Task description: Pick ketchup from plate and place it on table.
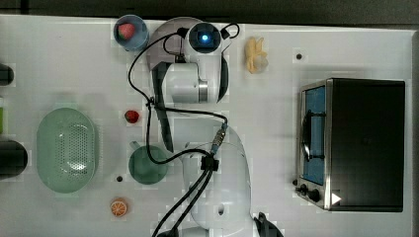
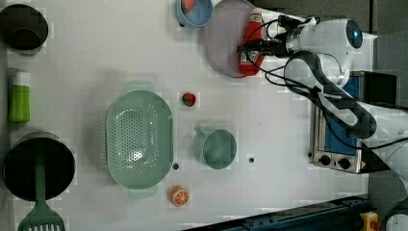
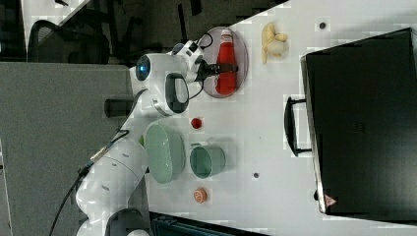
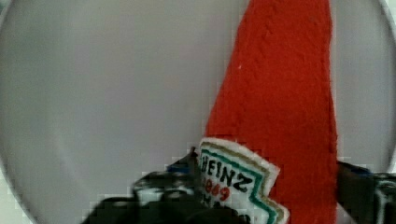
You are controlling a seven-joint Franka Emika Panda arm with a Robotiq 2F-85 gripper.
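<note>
Jaws astride the ketchup (image 2: pixel 251 44)

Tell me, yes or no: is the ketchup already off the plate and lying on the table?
No: in the left view the ketchup lies on the plate, not on the bare table.

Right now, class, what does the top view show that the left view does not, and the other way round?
Top view, not left view: the banana. Left view, not top view: the ketchup lying on the plate and a spatula. Both: the plate, basket, green cup, orange slice, loose strawberry, blue cup, oven and arm.
</note>
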